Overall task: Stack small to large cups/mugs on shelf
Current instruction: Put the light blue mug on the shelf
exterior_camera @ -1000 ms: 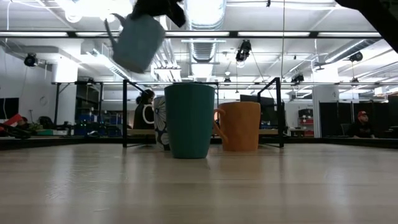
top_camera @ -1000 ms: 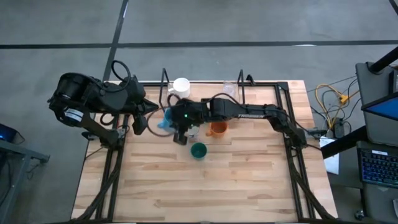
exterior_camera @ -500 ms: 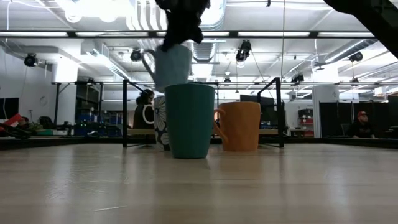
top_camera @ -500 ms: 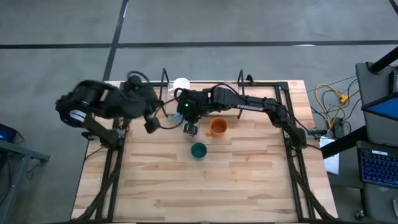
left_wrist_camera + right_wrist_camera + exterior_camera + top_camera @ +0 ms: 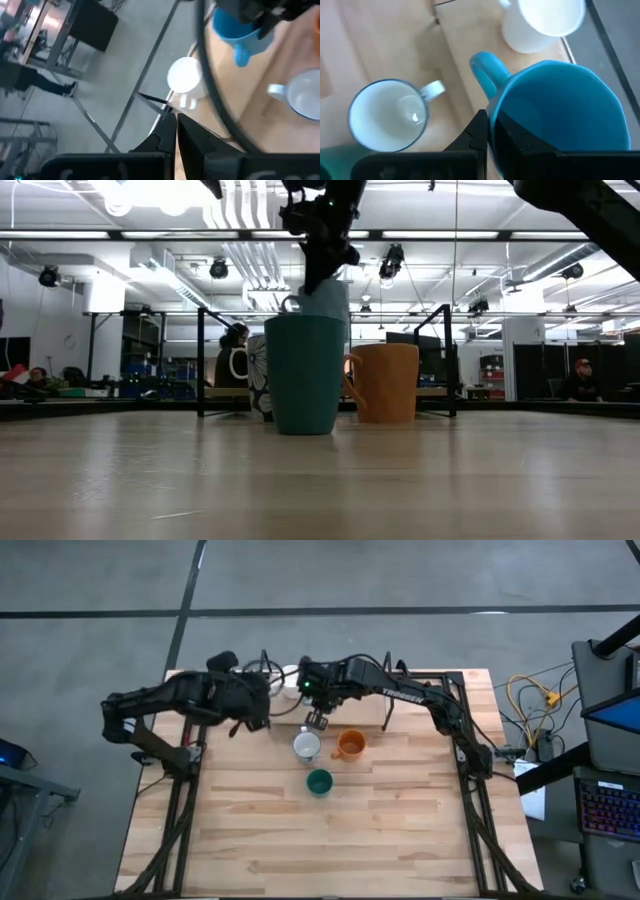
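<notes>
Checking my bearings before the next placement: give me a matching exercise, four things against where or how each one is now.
Things:
1. blue mug
2. white mug
3. green cup
4. left gripper

Places or states:
A. standing on the shelf
B. shut, holding nothing
C. held in the right gripper
D. on the table, farthest of the cups from the shelf

Pairs: 1-C, 2-A, 3-D, 4-B
</notes>
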Controlling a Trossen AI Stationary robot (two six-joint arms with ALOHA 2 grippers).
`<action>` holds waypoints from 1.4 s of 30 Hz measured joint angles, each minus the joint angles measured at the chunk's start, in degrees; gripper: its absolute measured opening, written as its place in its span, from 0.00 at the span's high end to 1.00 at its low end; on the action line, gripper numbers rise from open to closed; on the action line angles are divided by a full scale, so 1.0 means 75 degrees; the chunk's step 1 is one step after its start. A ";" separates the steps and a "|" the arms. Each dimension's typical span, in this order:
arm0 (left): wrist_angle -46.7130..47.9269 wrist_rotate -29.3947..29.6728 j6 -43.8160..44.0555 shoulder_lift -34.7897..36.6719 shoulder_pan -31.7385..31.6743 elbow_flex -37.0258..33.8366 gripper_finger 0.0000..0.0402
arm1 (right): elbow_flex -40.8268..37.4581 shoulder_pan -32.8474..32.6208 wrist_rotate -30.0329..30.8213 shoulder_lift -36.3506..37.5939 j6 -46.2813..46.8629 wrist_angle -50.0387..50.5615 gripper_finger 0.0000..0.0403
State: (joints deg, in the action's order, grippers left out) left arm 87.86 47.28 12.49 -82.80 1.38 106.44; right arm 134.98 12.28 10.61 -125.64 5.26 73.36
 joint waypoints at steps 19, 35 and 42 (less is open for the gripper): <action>-0.1438 -0.0620 -0.0659 0.0808 -0.0994 -0.0004 1.00 | 0.0003 0.0686 0.0202 0.0073 -0.0654 -0.0078 0.97; -0.1364 -0.0968 -0.0507 0.0827 -0.0990 -0.0085 1.00 | -0.0002 0.1671 -0.0942 0.0073 -0.0591 -0.0897 0.97; -0.1361 -0.0984 -0.0511 0.0827 -0.0990 -0.0091 1.00 | -0.0015 0.2002 -0.1448 -0.0096 -0.0161 -0.0850 0.97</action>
State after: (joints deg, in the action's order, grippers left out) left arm 77.65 39.90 8.66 -76.60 -6.04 105.75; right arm 134.87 27.30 -0.25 -126.36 4.05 66.99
